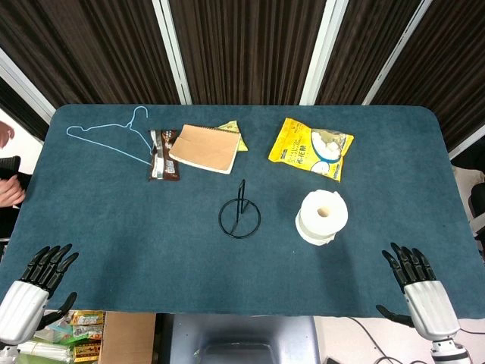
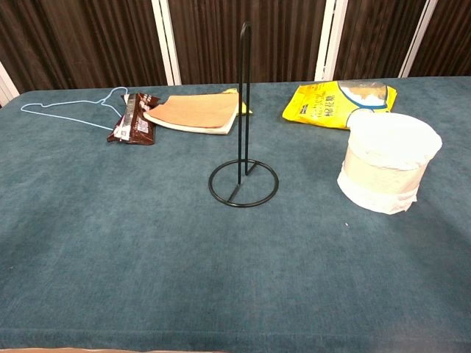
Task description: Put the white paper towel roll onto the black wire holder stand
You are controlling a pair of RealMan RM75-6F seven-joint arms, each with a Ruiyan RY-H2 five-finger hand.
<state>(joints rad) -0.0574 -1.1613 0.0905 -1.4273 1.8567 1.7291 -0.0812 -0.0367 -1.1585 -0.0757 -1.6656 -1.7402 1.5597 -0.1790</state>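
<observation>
The white paper towel roll (image 1: 322, 217) (image 2: 387, 161) stands upright on the blue table, right of centre, its hollow core facing up. The black wire holder stand (image 1: 240, 211) (image 2: 243, 132) is just to its left, a round base with a tall upright rod, nothing on it. My left hand (image 1: 34, 287) hovers at the table's near left edge, fingers spread and holding nothing. At the near right edge my right hand (image 1: 415, 285) is likewise spread and holds nothing. Both hands are far from the roll and absent from the chest view.
At the back lie a light blue wire hanger (image 1: 114, 133), a brown snack wrapper (image 1: 164, 154), a tan notebook (image 1: 205, 148) and a yellow snack bag (image 1: 311, 148). Bare blue cloth (image 1: 151, 250) stretches between the hands and the stand.
</observation>
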